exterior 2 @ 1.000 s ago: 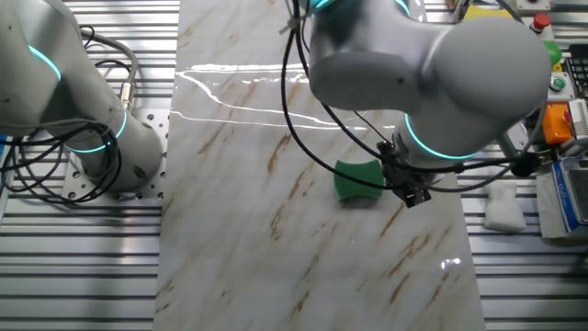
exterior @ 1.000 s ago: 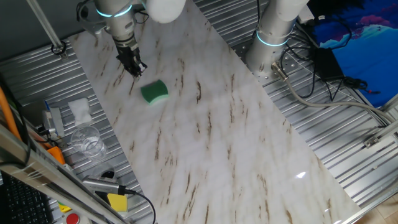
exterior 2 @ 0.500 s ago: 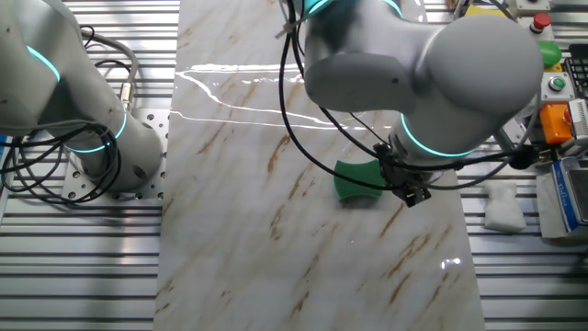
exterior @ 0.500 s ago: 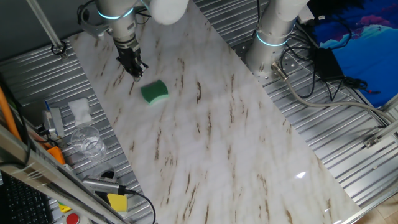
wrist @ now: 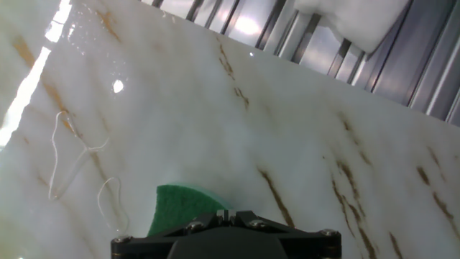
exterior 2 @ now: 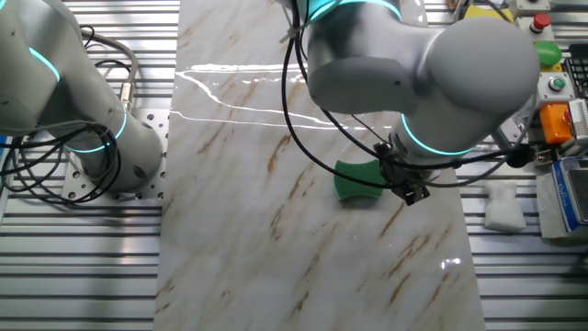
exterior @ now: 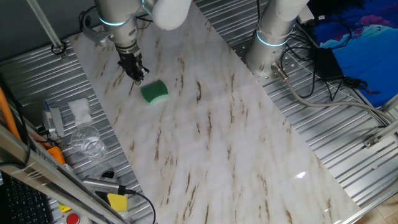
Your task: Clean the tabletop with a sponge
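- gripper (exterior: 135,72) sits upper left of one fixed view, hanging off the arm (exterior: 118,18), tip about a hand's width above the slab. From here I honestly can't tell if the fingers are spread or pinched, they read as one dark clump, and the hand view only shows the black gripper body at the bottom edge
- just right of and below it in that frame is the sponge (exterior: 154,91), flat on the tabletop (exterior: 236,143), close to the gripper but not in it as far as I can see. Nothing's holding it
- my read on handling: the sponge looks light and squishy, so it'll give under the fingers and probably skate on that glossy surface if I nudge it sideways. I'd come straight down and pinch across the short side, over the middle, so it doesn't fold or twist out
- shape-wise it's a rounded green block with a paler edge; in the other fixed view the sponge (exterior 2: 356,181) shows a bit of a waist on its near side
- the slab is shiny white marble-look with brown streaks, reflections all over it, and there's ribbed metal decking (exterior: 348,130) around it
- hand view: sponge (wrist: 180,207) pokes out at bottom centre, right in front of the gripper body, and a thin loop of thread or hair (wrist: 68,155) lies on the slab at left
- white tissue (exterior 2: 503,206) sits on the decking at the far right of the other fixed view, well clear of the sponge
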Controlling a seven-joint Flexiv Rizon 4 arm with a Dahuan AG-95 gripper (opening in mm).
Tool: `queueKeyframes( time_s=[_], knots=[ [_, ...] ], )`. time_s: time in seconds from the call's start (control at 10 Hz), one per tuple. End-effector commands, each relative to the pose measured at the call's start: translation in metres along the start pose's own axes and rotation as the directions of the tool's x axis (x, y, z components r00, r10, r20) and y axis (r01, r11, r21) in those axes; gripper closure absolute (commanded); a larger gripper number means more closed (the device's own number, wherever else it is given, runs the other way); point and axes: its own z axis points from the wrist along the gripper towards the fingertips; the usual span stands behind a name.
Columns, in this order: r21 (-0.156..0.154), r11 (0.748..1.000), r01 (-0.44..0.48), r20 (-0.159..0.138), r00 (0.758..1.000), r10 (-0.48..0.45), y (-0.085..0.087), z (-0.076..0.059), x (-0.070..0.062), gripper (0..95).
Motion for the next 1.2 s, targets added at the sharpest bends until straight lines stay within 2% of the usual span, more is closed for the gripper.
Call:
queueKeyframes(
  time_s=[0.1, 0.6, 1.2],
  knots=[
    [-0.009, 1.0, 0.016, -0.003, 1.0, -0.016, 0.0012, 0.0023, -0.0002, 95.0],
    [-0.006, 0.999, 0.041, -0.016, 0.999, -0.042, 0.0032, 0.0014, 0.0047, 95.0],
    [-0.013, 0.999, 0.04, -0.01, 0.999, -0.04, 0.0036, -0.0041, 0.0059, 95.0]
  ],
)
